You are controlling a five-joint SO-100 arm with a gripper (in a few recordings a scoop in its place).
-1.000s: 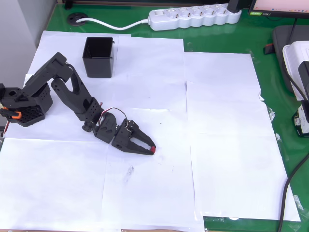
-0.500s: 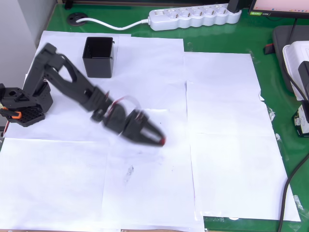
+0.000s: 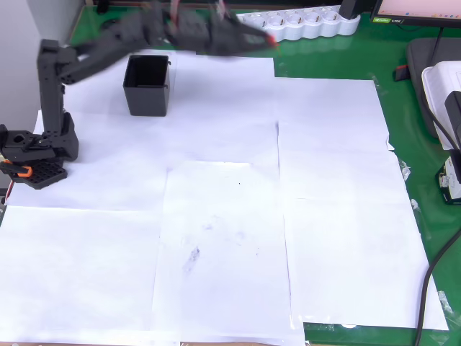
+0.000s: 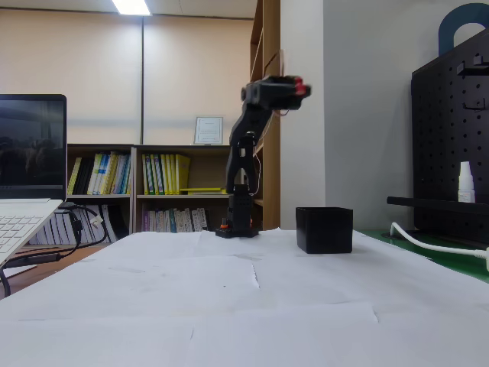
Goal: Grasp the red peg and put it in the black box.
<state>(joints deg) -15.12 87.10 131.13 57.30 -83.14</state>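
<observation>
The counter (image 3: pixel 338 216), covered in white paper sheets over a green mat, lies far beneath the end effector and is bare across its middle, which suits a carry made high above the surface. The arm (image 4: pixel 243 164) rises tall from its base at the counter's left edge in the overhead view and reaches out level at the top, blurred by motion there, so I judge it is mid-transit. The black box (image 3: pixel 148 85) stands upright and open on the paper, below the end effector and behind it towards the arm's base in the overhead view; in the fixed view the black box (image 4: pixel 325 229) sits low and slightly to the right of it. The height gives clearance over the box's thin rim. A white power strip (image 3: pixel 292 23) lies along the far edge, just beyond the end effector's tip in the overhead view. The end effector (image 3: pixel 256 37) is clenched, its two fingers drawn together to a narrow point, and in the fixed view the end effector (image 4: pixel 294 88) shows the same closed profile. The red peg (image 3: pixel 271 41) appears as a small red spot pinched at that tip, also seen in the fixed view (image 4: pixel 299 86); gripping so tiny a piece at the very fingertips leaves little hold, so a slip seems the main risk, and the tip likely needs to come back over the box before letting go
</observation>
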